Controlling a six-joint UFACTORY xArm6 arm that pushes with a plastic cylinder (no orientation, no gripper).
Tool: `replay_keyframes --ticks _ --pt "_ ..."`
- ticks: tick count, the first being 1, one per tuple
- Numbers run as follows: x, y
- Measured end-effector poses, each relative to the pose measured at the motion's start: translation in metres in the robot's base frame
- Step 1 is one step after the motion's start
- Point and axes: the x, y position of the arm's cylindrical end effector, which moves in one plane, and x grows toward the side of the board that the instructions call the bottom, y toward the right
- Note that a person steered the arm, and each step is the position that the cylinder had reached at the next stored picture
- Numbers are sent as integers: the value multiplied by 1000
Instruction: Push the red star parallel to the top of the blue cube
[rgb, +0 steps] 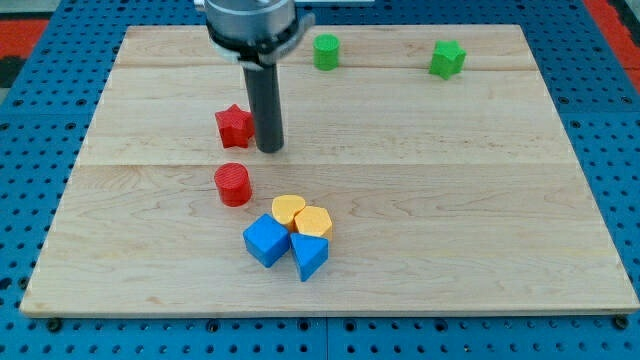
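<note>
A pale wooden board serves as the surface (480, 200), resting on a blue perforated bench. The arm carries no gripper, so there is nothing to spread or pinch; its straight dark rod ends in my tip (269, 148), which stands just beside the small red star-shaped block (233, 125), on the star's right in the view and seemingly touching or nearly touching it. The red star lies toward the view's upper left, well above the blue cube (266, 241), which sits near the view's bottom centre in a cluster with a blue wedge-like block (310, 256) and two yellow blocks (302, 215). A red cylinder (233, 184) lies between star and cube. By appearance the approach is made and the push is just starting. The star probably has to travel down the view until level with the cube's top edge, which calls for the tip to work from the star's upper side while avoiding the red cylinder.
</note>
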Motion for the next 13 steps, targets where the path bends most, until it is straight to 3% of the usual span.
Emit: replay_keyframes --ticks 1,2,3,4,8,13 --pt "33 -27" --pt "74 -15" --pt "56 -26" --pt "23 -85" --pt "-26 -72" --pt "-25 -46"
